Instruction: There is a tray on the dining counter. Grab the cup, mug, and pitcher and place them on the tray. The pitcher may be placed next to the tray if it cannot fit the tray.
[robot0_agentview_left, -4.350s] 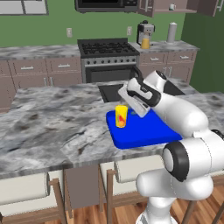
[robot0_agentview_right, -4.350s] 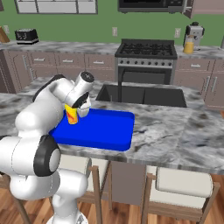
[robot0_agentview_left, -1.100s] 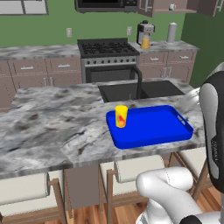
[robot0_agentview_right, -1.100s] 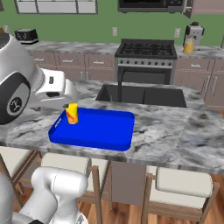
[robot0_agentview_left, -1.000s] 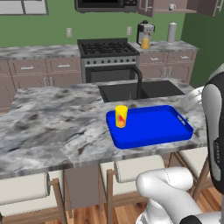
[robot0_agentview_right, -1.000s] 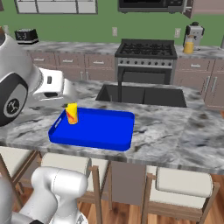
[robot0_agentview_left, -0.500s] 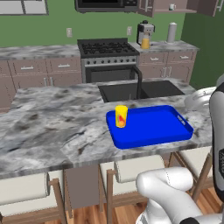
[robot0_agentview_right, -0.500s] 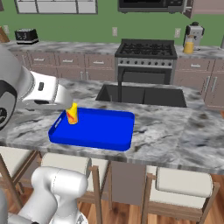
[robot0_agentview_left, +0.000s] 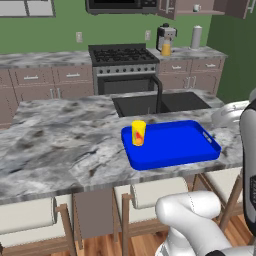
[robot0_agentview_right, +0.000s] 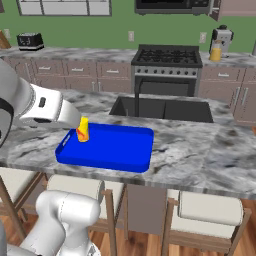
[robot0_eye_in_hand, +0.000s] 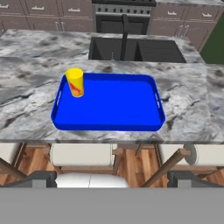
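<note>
The arm has swung back off the dining counter (robot0_agentview_left: 60, 145) since a few seconds ago, when it hung over the tray; gripper (robot0_eye_in_hand: 111, 181) jaws spread wide, grasping nothing. The tray (robot0_eye_in_hand: 113, 109) lies on that counter. The cup (robot0_eye_in_hand: 75, 82) stands upright in the tray's corner. The pitcher (robot0_agentview_right: 216, 51) waits by the stove.

The cup (robot0_eye_in_hand: 75, 82) stands upright in a corner of the tray (robot0_eye_in_hand: 113, 111). The tray lies on the dining counter (robot0_eye_in_hand: 183, 100), with the sink (robot0_eye_in_hand: 135, 49) behind it and stools (robot0_eye_in_hand: 81, 154) under the counter's front edge.
</note>
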